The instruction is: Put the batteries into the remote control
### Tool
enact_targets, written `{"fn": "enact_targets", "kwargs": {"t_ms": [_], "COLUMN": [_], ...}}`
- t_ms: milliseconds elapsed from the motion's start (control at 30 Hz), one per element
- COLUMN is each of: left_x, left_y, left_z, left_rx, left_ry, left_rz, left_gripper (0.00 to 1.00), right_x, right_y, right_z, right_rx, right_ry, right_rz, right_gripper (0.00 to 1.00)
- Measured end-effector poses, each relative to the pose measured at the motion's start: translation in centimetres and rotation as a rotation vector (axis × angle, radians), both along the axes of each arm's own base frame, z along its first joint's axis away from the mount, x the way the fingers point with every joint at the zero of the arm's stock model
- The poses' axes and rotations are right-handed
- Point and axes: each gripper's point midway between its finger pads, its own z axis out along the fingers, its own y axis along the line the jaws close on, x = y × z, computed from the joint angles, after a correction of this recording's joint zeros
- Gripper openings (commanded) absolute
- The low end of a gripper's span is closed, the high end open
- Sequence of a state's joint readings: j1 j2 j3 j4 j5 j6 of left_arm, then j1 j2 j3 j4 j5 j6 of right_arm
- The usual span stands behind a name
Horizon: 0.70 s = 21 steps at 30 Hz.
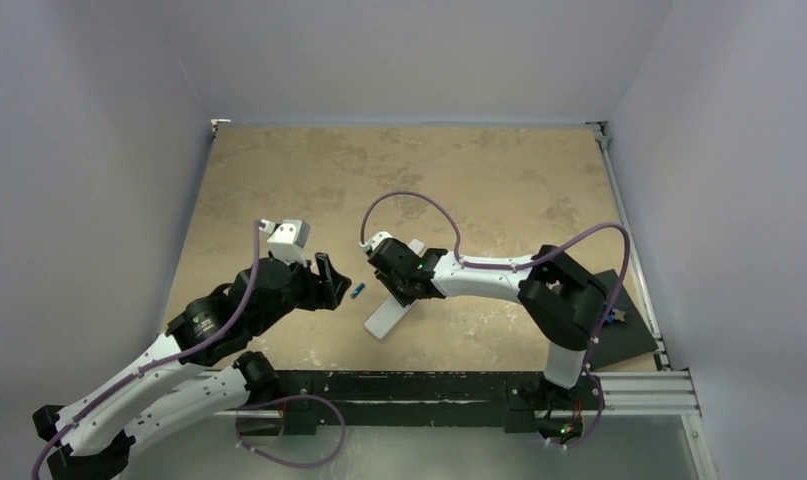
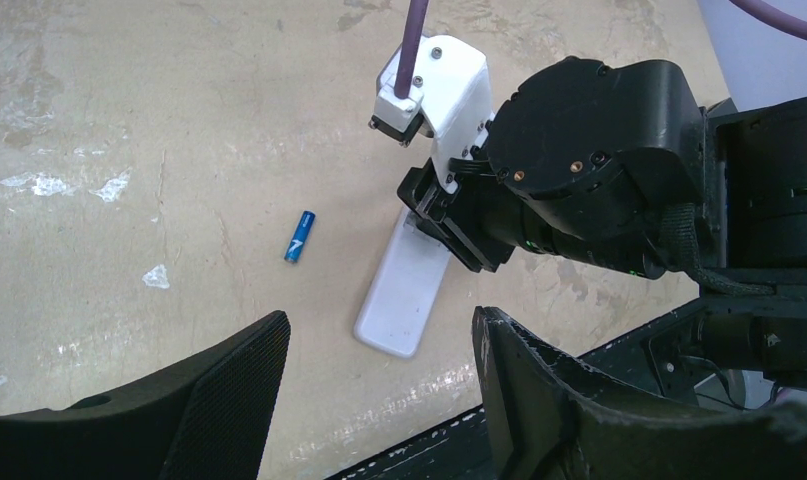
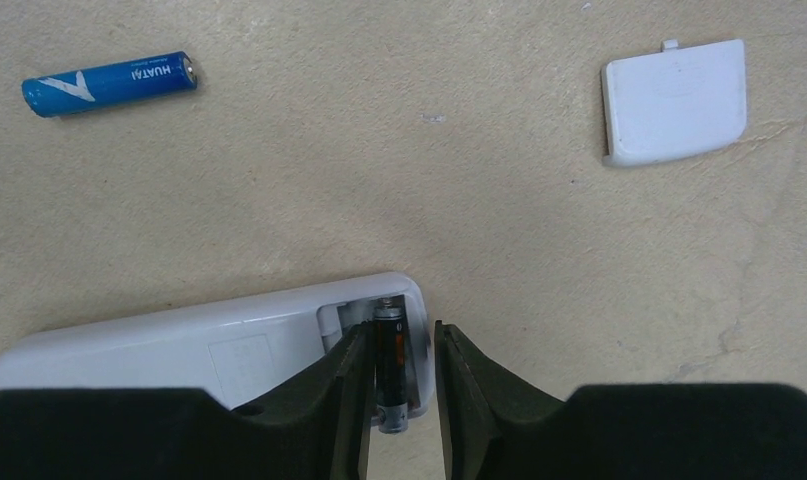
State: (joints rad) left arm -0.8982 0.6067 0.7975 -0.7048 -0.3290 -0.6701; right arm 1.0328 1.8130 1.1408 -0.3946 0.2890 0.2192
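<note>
Seating of dark battery [image 3: 389, 365] in end bay of remote [image 3: 179, 340] on bench [image 3: 379, 200] prob needed straight, gentle downward push from right end effector [image 3: 400, 330], narrow, jaws astride it unclamped; left end effector [image 2: 381, 318], wide, hovered nr blue battery [image 3: 109, 83].

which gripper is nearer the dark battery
Right. The right gripper straddles the dark battery in the remote control; the left gripper hangs apart, on the far side of the blue battery.
</note>
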Motion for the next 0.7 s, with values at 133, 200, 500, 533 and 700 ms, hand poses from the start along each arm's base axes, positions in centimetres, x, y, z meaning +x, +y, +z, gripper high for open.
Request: {"fn": "enact_targets", "kwargs": {"t_ms": [133,200,500,533,700], "left_x": [0.01,0.02,0.05,0.06,0.06], "left_y": [-0.02,-0.02,-0.08,-0.08,-0.09], "left_z": [-0.04,-0.06,-0.19,-0.20,-0.21], "left_rx": [0.001,0.002,0.007,0.007,0.008], "left_ry": [0.001,0.002,0.006,0.006,0.006], "left_rz": [0.000,0.000,0.000,0.000,0.000], "left_gripper": [0.67,0.67,0.67,0.67,0.67], "right_x": [-0.13,-0.16,-0.31,-0.32,-0.32], "right_y": [0.04,0.08,0.31,0.32,0.32], "right_z": [-0.17,-0.19,-0.26,-0.26,-0.27], "right_rx": [0.010,0.013,0.024,0.024,0.025], "right_ry": [0.018,0.021,0.028,0.029,0.030], "right_rz": [0.004,0.006,0.015,0.016,0.015], "right_gripper": [0.30,0.26,0.26,0.27,0.31]}}
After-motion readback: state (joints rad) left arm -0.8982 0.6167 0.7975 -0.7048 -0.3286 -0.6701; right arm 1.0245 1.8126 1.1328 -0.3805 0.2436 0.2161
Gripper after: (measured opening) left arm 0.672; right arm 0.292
